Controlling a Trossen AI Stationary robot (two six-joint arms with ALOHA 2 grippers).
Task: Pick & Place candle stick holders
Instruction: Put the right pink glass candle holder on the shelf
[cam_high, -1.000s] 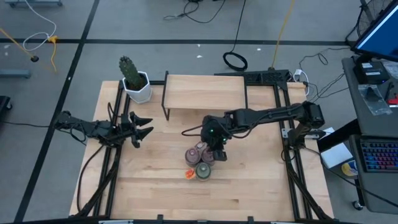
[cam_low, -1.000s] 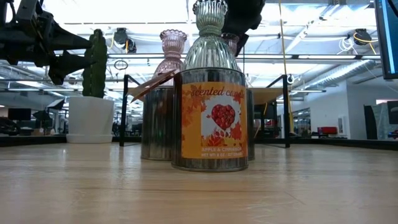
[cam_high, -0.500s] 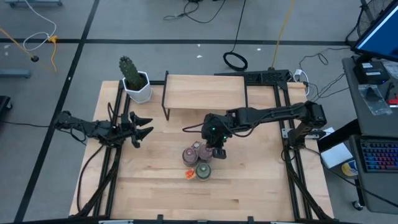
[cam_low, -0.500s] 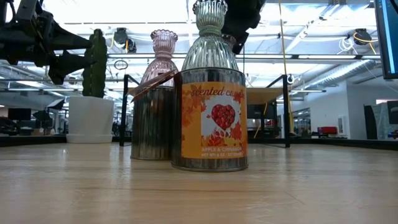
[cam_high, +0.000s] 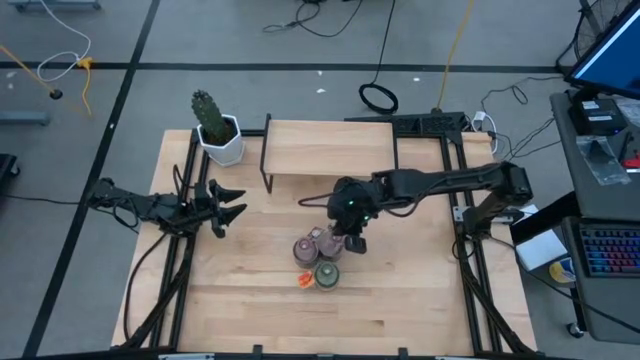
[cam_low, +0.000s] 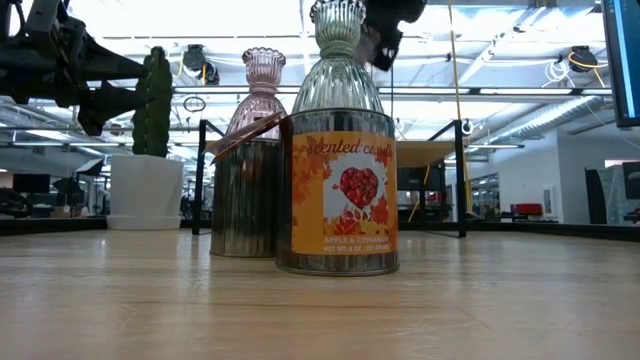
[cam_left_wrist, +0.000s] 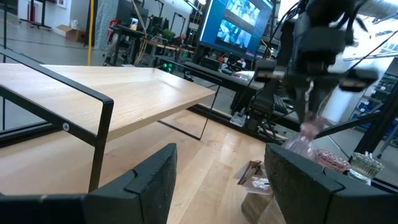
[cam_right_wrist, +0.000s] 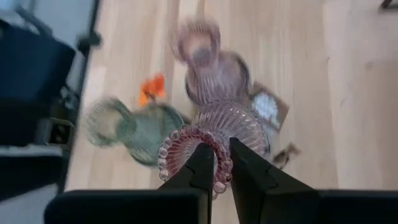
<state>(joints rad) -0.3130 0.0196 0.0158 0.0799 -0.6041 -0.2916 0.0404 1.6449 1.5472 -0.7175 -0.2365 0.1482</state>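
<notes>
1. the pink glass holder (cam_right_wrist: 208, 140) is a ribbed, bell-shaped candle stick holder with a beaded rim. it sits right at the tips of your right gripper (cam_right_wrist: 216, 163), whose fingers (cam_right_wrist: 200, 165) are pinched narrow on that rim, one inside and one outside.
2. judge it as light, rigid and brittle. the glass looks slick, and a grip on the thin rim gives little contact. a firmer hold would likely be lower, across the narrow neck, if you can reach it.
3. in the high view, your right gripper (cam_high: 352, 238) hangs over the middle of the table. whether the holder has fully left the surface cannot be told.
4. just beyond the held piece, under your fingertips, stands a second pink glass holder (cam_right_wrist: 198, 46). beside that is an olive-green glass holder (cam_right_wrist: 146, 124), with its flared mouth off to one side.
5. seen from table height, the green holder (cam_low: 338, 60) stands on an orange-labelled candle tin (cam_low: 338, 190). the other pink one (cam_low: 262, 90) stands on a grey ribbed tin (cam_low: 243, 195). both stacks look easy to topple, so lift clear before travelling.
6. your left gripper (cam_high: 232, 204) waits well away, at the table's left edge, with its fingers spread wide and empty.
7. a white pot with a cactus (cam_high: 216, 128) sits far off, beside a wooden shelf (cam_high: 328, 148).
</notes>
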